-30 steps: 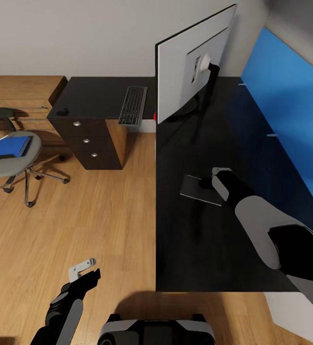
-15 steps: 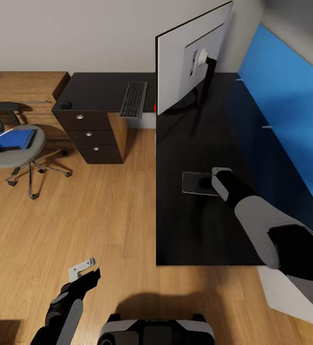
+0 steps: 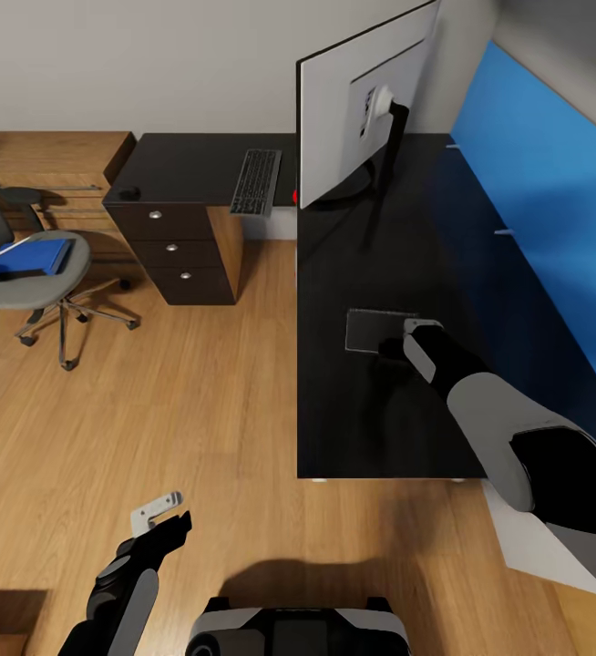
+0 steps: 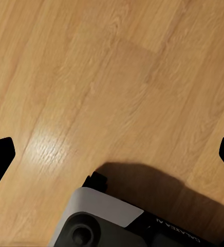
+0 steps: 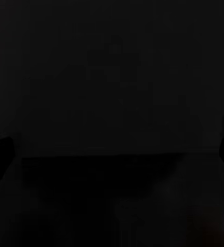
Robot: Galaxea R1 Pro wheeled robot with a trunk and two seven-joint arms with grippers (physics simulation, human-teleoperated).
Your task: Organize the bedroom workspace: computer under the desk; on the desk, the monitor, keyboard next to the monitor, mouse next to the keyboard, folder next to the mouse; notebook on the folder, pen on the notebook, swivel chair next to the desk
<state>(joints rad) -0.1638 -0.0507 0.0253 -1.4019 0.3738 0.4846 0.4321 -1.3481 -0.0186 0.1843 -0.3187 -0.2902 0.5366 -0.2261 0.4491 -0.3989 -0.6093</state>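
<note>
From the head camera you look forward and steeply down over both arms, with the desk [image 3: 380, 273] ahead at the right and the wood floor [image 3: 152, 401] at the left. The left wrist camera faces straight down to this same floor [image 4: 91, 77] from near, and it also catches the robot's base [image 4: 117, 224], which you see at the lower edge of the head view [image 3: 289, 629]. The right wrist camera is very close above the black desk top [image 5: 112, 103], so its picture is almost all dark.

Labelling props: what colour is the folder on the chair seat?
Bright blue; the folder shows best in the head view.
</note>
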